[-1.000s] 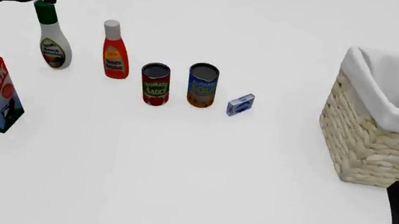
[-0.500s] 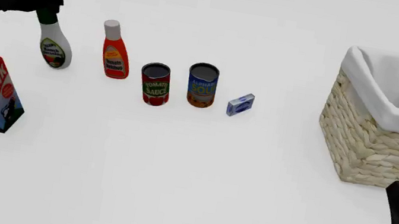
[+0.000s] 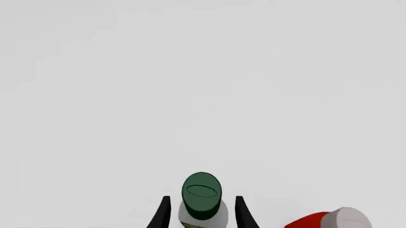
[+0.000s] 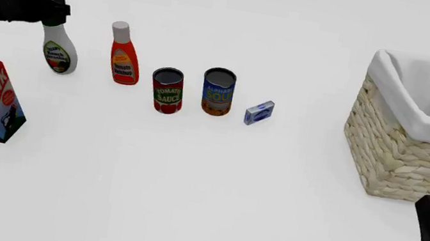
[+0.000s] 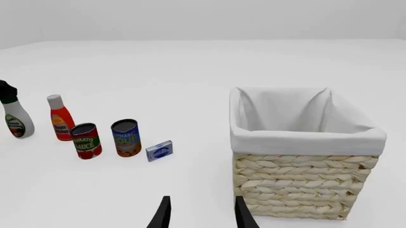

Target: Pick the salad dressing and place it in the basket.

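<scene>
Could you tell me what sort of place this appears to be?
Probably a simulated tabletop test scene, not a real room: a featureless white table, groceries in a row such as the dressing, and a basket.

We see the salad dressing [image 4: 59, 54] in smooth white plastic, the basket [image 4: 405, 165] of rough woven wicker, matt cloth-lined.
</scene>
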`<action>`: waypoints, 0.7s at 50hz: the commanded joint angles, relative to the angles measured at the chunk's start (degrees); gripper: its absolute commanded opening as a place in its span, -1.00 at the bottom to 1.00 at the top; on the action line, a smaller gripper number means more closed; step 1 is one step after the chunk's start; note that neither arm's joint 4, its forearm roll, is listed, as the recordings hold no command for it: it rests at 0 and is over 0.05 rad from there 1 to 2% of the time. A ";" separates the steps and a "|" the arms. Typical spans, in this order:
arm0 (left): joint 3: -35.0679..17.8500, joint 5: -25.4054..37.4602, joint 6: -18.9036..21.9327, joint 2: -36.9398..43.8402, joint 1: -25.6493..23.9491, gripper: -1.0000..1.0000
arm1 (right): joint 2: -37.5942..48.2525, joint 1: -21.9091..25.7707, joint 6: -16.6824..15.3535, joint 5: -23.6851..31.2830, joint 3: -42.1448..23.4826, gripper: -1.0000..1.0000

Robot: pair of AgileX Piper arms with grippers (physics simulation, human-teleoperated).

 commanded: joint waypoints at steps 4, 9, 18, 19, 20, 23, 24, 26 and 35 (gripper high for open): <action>-0.90 0.24 -0.60 1.57 -0.09 1.00 | 0.02 0.04 0.02 0.28 0.01 1.00; -1.64 0.68 -0.62 1.97 -0.21 1.00 | 0.06 0.12 -0.09 0.28 0.01 1.00; -2.63 1.07 -1.19 2.86 -0.07 1.00 | 0.13 0.17 -0.14 0.19 0.01 1.00; -2.62 1.11 -1.28 2.87 -0.11 1.00 | 0.14 0.15 -0.15 0.20 0.01 1.00; -2.59 1.07 -1.34 2.89 -0.31 1.00 | 0.13 0.16 -0.15 0.21 0.01 1.00; -2.50 0.97 -1.36 2.88 -0.34 1.00 | 0.12 0.15 -0.17 0.24 0.01 1.00; -2.41 0.98 -1.52 2.80 -0.31 1.00 | 0.11 0.12 -0.17 0.24 0.01 1.00; -2.28 0.81 -1.43 2.70 -0.39 1.00 | 0.10 0.04 -0.16 0.25 0.01 1.00; -1.47 -0.34 -1.67 1.90 -0.42 1.00 | 0.05 -0.16 -0.14 0.23 0.01 1.00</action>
